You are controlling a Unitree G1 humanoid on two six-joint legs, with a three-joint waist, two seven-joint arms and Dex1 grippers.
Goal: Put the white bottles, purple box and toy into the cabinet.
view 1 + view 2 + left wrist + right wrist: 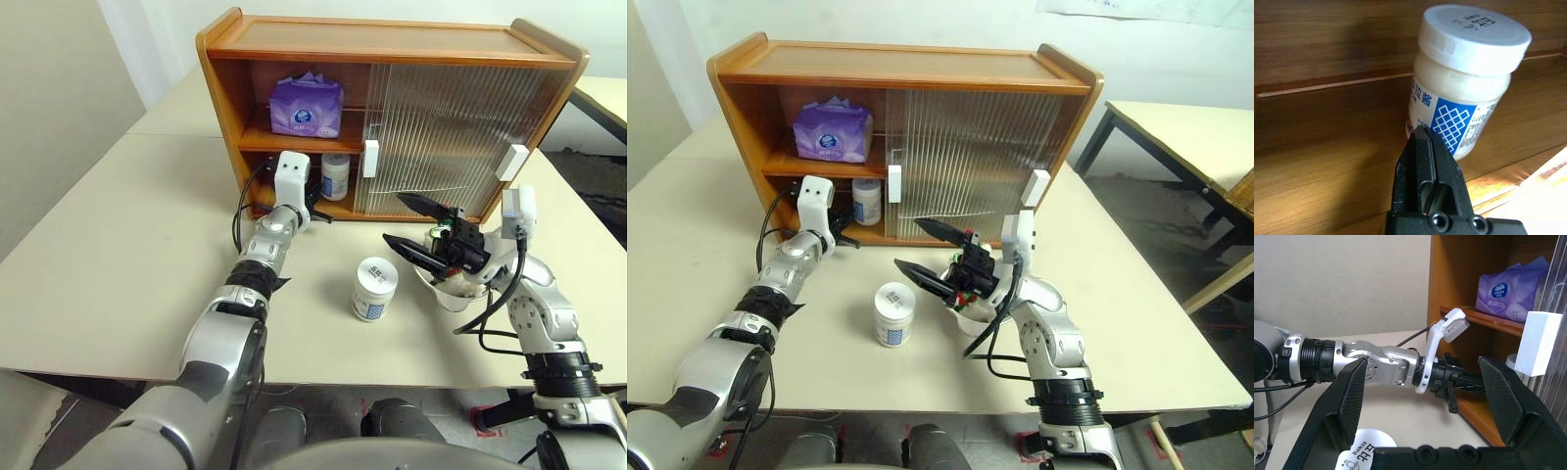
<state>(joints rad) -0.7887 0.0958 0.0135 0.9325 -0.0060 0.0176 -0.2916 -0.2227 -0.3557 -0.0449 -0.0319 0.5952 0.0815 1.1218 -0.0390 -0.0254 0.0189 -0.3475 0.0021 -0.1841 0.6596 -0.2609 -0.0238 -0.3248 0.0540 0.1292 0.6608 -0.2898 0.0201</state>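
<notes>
1 bottle (1464, 78) beyond pinched left gripper (1422, 134)

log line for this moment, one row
left gripper shut, at bottle on cabinet lower shelf | right gripper open, empty | second bottle on table | purple box upper shelf

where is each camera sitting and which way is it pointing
Head pair, left and right eye: look forward and down at the cabinet, both arms showing, a white bottle on the table.
Left wrist: looks along the shut left pincer at the bottle on the lower shelf.
Right wrist: looks between the open right pincer fingers at the left arm and purple box.
Shared: cabinet, left pincer.
</notes>
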